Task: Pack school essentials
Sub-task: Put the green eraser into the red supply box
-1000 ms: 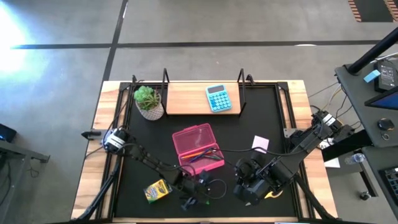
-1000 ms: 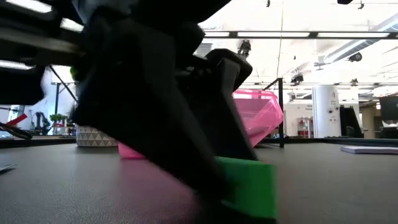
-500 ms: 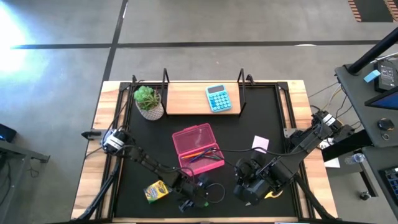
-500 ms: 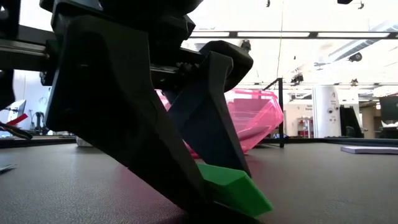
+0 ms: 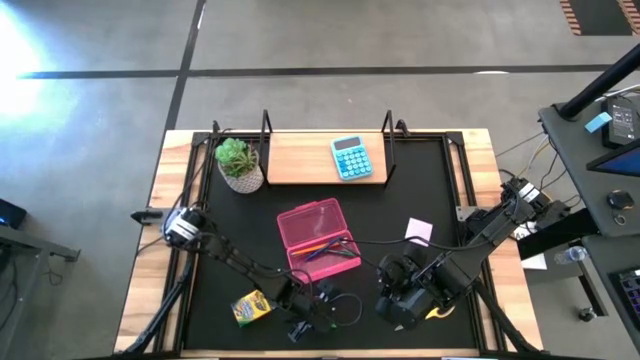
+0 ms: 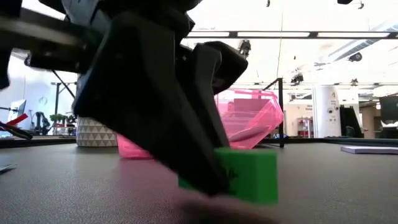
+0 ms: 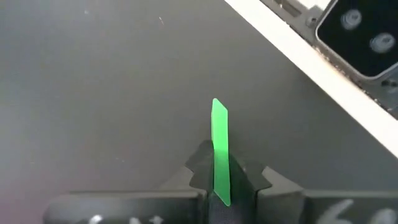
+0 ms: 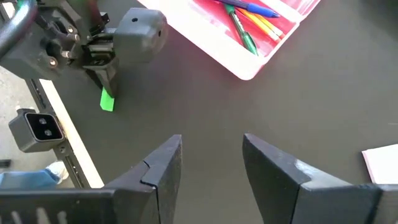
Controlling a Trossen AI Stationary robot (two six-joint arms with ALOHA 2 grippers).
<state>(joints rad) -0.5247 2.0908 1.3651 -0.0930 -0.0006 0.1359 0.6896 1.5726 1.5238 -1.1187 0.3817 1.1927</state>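
Now clamped: the left gripper point(image 7: 221, 180), low over the bench's point(image 5: 440, 200) near edge, has drawn its jaws tight on the tiny green block point(image 6: 249, 174), which half a second earlier lay tilted between wider fingers. Judging by that, the pickup is secured and a carry to the open pink case point(image 5: 318, 237), already holding pencils point(image 8: 264, 22) and a blue pen point(image 8: 255, 9), can follow. Nearby, the right gripper point(image 8: 211, 165) hovers with jaws parted, holding nothing. Untouched, the crayon box point(image 5: 253, 306) sits left of the block.
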